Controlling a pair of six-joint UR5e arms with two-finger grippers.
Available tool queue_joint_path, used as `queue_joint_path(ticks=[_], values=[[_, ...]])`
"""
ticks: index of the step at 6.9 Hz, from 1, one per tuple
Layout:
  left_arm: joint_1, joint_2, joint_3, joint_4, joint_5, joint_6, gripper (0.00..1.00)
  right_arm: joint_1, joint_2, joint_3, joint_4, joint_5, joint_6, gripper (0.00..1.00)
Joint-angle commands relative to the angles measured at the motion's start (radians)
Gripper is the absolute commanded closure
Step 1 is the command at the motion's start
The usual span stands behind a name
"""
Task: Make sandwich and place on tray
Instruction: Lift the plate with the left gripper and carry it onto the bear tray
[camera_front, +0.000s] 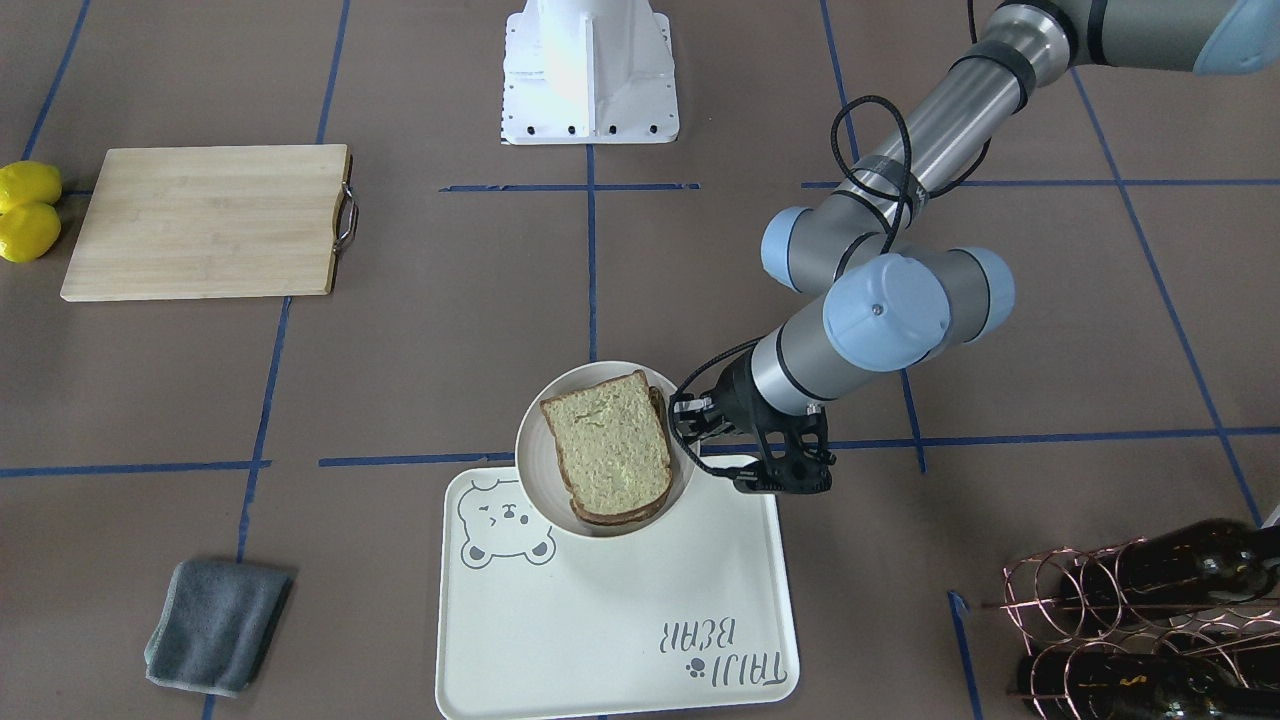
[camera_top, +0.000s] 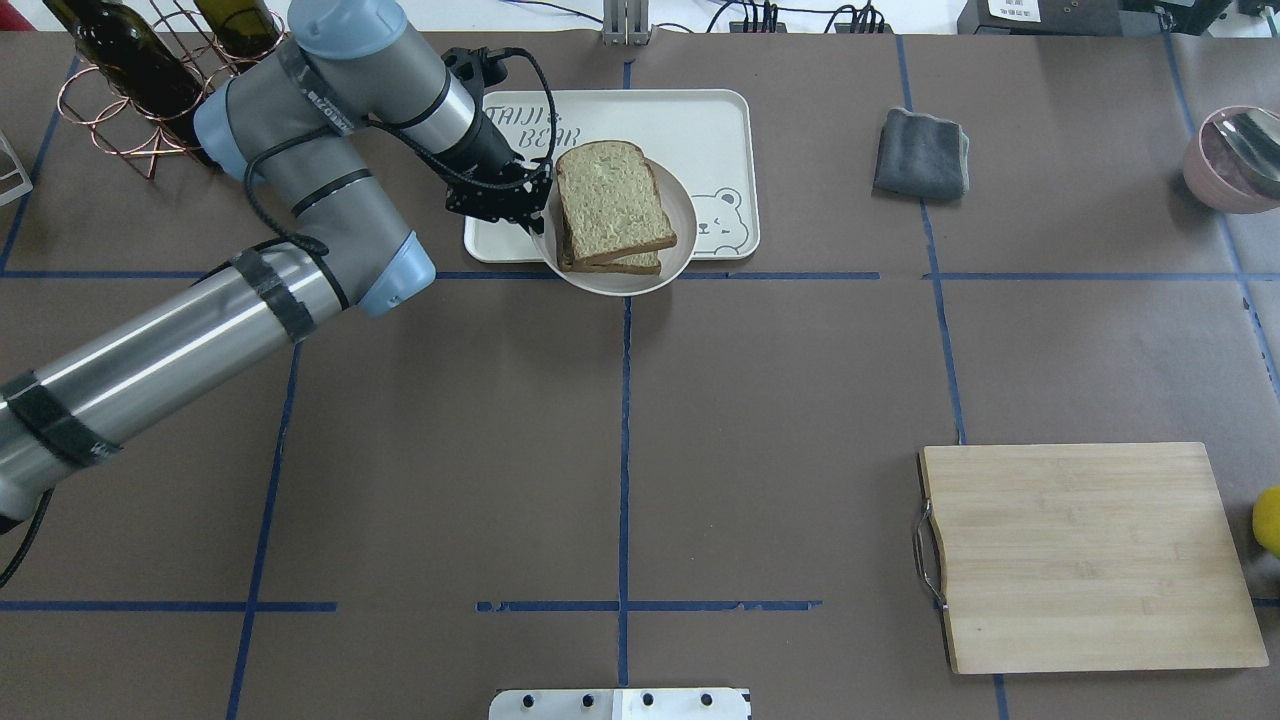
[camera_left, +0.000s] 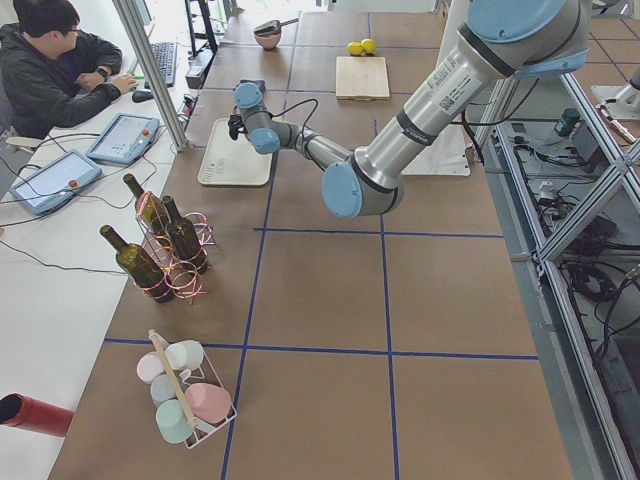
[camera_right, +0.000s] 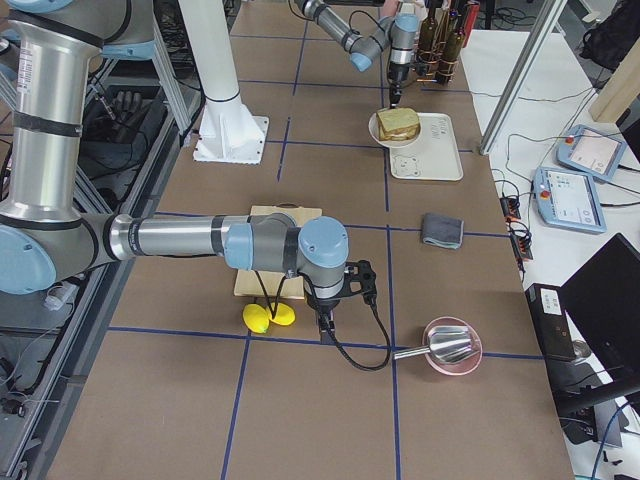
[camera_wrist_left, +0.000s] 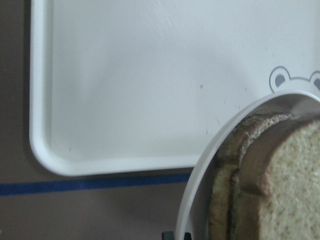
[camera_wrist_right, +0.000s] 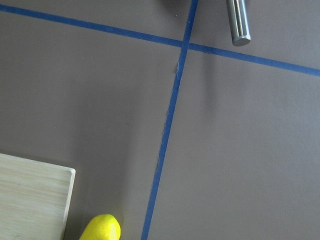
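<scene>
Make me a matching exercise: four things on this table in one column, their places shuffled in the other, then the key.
Things
1. sandwich
2. lemons
3. wine bottles
4. grey cloth

Places
A. in the copper wire rack
B. alone on the bare table
C. on the white plate
D. beside the wooden cutting board

Pairs: 1-C, 2-D, 3-A, 4-B

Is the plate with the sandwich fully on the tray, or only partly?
Neither yet; the robot's left gripper holds it in the air. The plate is held over the tray's edge nearest the robot, above the brown table.
</scene>
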Motion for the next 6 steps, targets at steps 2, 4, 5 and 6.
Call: queue_joint_path(ticks=[2,4,5,6], values=[[-0.026,-0.175,0.375,-0.180,-0.004,0.011,1.00,0.000,0.001,-0.002,0.000,0.000,-0.001,0.00],[-0.025,-0.206,0.470,-0.239,0.050,0.013,1.00,0.000,0.000,-0.002,-0.001,0.000,-0.007,0.00],[-0.023,-0.207,0.485,-0.256,0.076,0.013,0.90,0.000,0.000,-0.005,-0.001,0.000,-0.002,0.00],[-0.023,-0.213,0.485,-0.260,0.082,0.015,0.01,0.000,0.000,-0.003,-0.001,0.000,0.001,0.00]])
